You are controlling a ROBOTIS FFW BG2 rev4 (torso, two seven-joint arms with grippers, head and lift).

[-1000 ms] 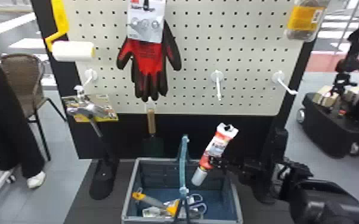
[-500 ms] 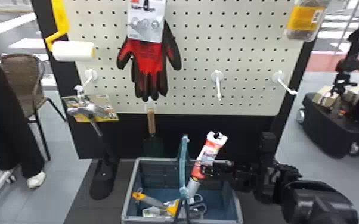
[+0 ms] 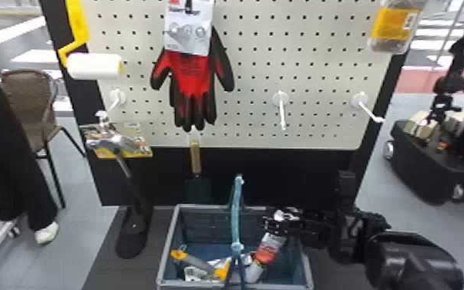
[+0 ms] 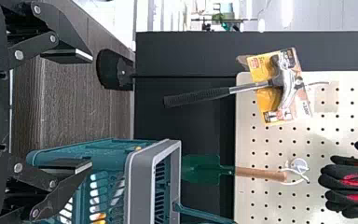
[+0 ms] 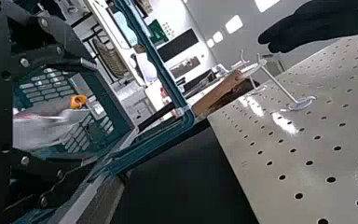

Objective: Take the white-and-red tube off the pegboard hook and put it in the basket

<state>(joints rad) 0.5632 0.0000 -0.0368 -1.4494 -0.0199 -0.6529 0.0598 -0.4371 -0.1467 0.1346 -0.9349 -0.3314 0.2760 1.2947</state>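
"What had changed since the earlier frame?"

"The white-and-red tube [image 3: 269,248] had dropped toward six o'clock. Earlier its upper end stuck out well above the right gripper [image 3: 269,221], toward one o'clock; now that end was down at the fingers' level. The gripper itself had barely shifted."

"And where was the tube now?"

"Tilted inside the basket [image 3: 165,247], below the gripper, its white end pointing to seven o'clock. The yellow-and-grey tool [image 3: 200,264] lay near it, at nine o'clock. The basket's handle [image 3: 236,220] stood at nine o'clock from the gripper."

"How did the fingers stand?"

"In the right wrist view the right gripper [image 5: 94,119] was spread wide, with the blurred, whitish tube between its two sides. I couldn't tell whether either finger still touched it."

"What about the left gripper [image 4: 89,111]?"

"Wide apart too, with nothing between the tips, near the basket's slatted side in the left wrist view."

"What else did each view give?"

"The left wrist view had the trowel's [image 4: 261,173] wooden handle hooked up clearly and the hammer [image 4: 284,86] in front of its yellow card. The head view looked down into the basket, with a white hook [image 3: 282,112] at twelve o'clock from the right gripper and the red-and-black gloves [image 3: 192,85] at eleven."
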